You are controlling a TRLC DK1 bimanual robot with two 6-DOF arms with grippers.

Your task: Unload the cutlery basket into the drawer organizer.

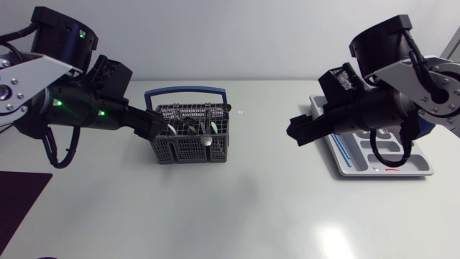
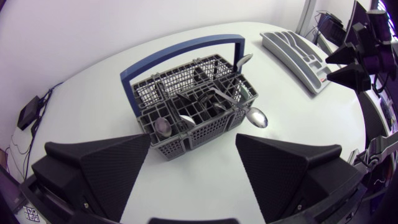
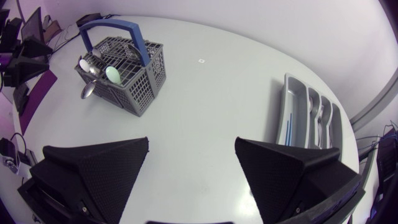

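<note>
A grey cutlery basket [image 1: 188,152] holding spoons [image 2: 256,116] is set on the table [image 1: 237,208], the left gripper [image 1: 159,126] held open and empty at its side, the right gripper [image 1: 296,133] likewise open near the drawer organizer [image 1: 402,171].

A white table [image 1: 237,208] with a smooth, faintly glossy top fills most of the head view, and soft bright patches of reflected light sit on it toward the near edge. A tiny pale square mark [image 1: 239,112] lies flat on the bare surface toward the far side, close to the middle. A dark purple flat sheet [image 1: 18,201] shows at the near left corner; whether it rests on the table or beyond its edge cannot be told
</note>
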